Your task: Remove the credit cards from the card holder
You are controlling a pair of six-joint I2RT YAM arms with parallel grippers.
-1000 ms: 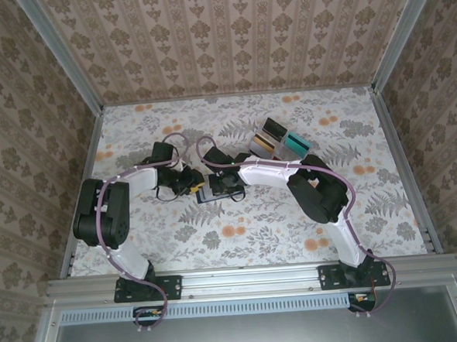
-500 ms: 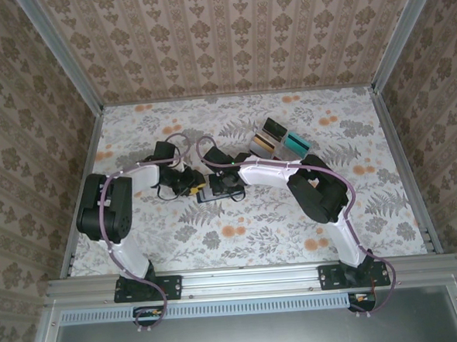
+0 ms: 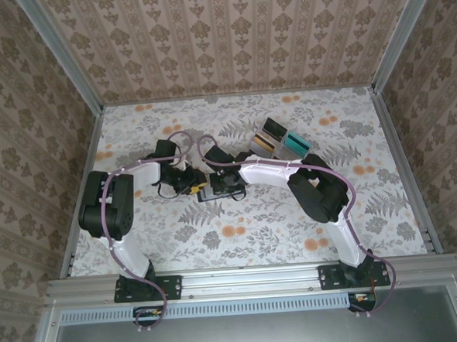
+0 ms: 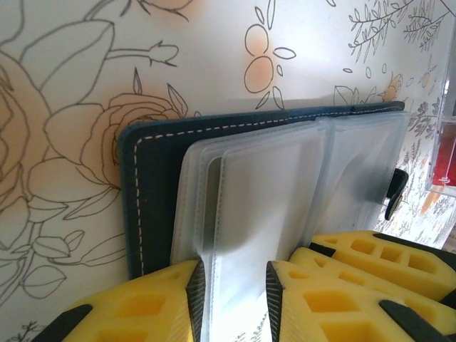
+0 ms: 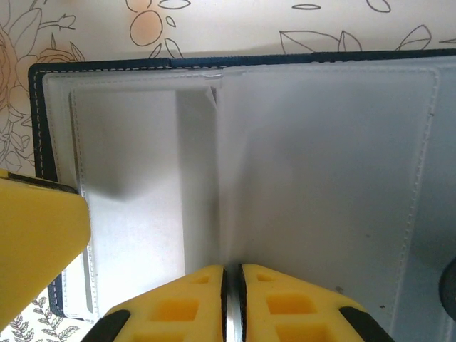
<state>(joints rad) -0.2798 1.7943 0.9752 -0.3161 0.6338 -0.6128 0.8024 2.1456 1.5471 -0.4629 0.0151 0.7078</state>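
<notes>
Right pincer (image 5: 231, 271) on frosted plastic sleeve (image 5: 306, 164)

You see 3 damask-papered walls (image 3: 236, 39) enclosing a floral tabletop (image 3: 278, 222), edged with aluminium rails (image 3: 250, 276), evenly lit.

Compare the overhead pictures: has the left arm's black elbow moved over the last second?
Yes. The left arm's black elbow has shifted slightly right and farther up the table, away from the left side rail.

Matt stitched card holder (image 4: 153, 206), frosted plastic sleeves (image 4: 263, 192)
</notes>
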